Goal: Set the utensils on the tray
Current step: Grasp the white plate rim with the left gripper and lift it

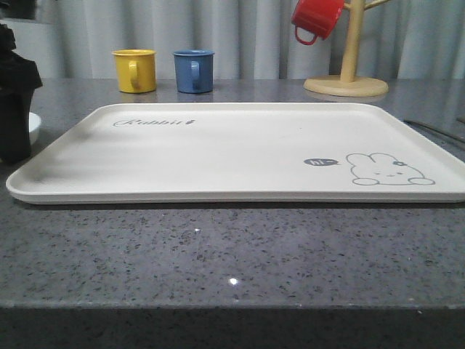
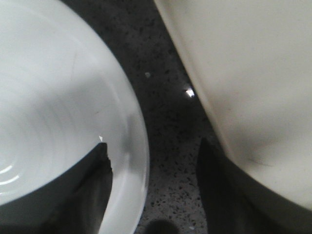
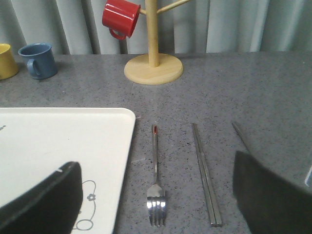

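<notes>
The cream tray [image 1: 240, 149] with "Rabbit" script and a rabbit drawing lies in the middle of the table. My left gripper [image 1: 14, 102] is low at its left end, beside the white plate [image 1: 33, 123]. It is open [image 2: 153, 187] and straddles the plate's rim [image 2: 139, 161], one finger over the plate's inside and the other by the tray edge [image 2: 243, 97]. To the right of the tray [image 3: 58, 141] lie a fork [image 3: 156, 195], a pair of chopsticks [image 3: 207, 180] and a further slim metal handle [image 3: 241, 134], partly hidden. My right gripper [image 3: 158, 200] hangs open above the fork, holding nothing.
A yellow cup [image 1: 135, 70] and a blue cup [image 1: 194, 70] stand behind the tray. A wooden mug tree [image 1: 347, 80] at the back right carries a red cup [image 1: 317, 18]. Bare grey stone table [image 1: 232, 247] runs in front of the tray.
</notes>
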